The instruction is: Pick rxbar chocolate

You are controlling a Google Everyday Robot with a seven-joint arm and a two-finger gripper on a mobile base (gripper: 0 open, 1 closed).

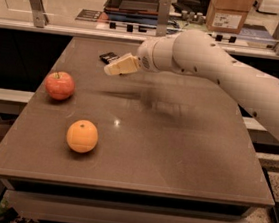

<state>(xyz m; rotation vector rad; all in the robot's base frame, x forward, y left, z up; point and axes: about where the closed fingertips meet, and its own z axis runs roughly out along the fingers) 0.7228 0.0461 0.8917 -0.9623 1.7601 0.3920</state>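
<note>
The rxbar chocolate (107, 57) is a small flat black bar at the far left part of the brown table (175, 153). Only its left end shows; the gripper hides the rest. My gripper (115, 67) with pale fingers hangs over the bar's near side, pointing left, at the end of the white arm (219, 72) that reaches in from the right. I cannot tell how high it is above the bar.
A red apple (60, 85) sits at the table's left side. An orange (82, 136) lies nearer the front left. Behind the table runs a counter with metal posts (36, 5), a dark tray (137, 0) and a cardboard box (230, 13).
</note>
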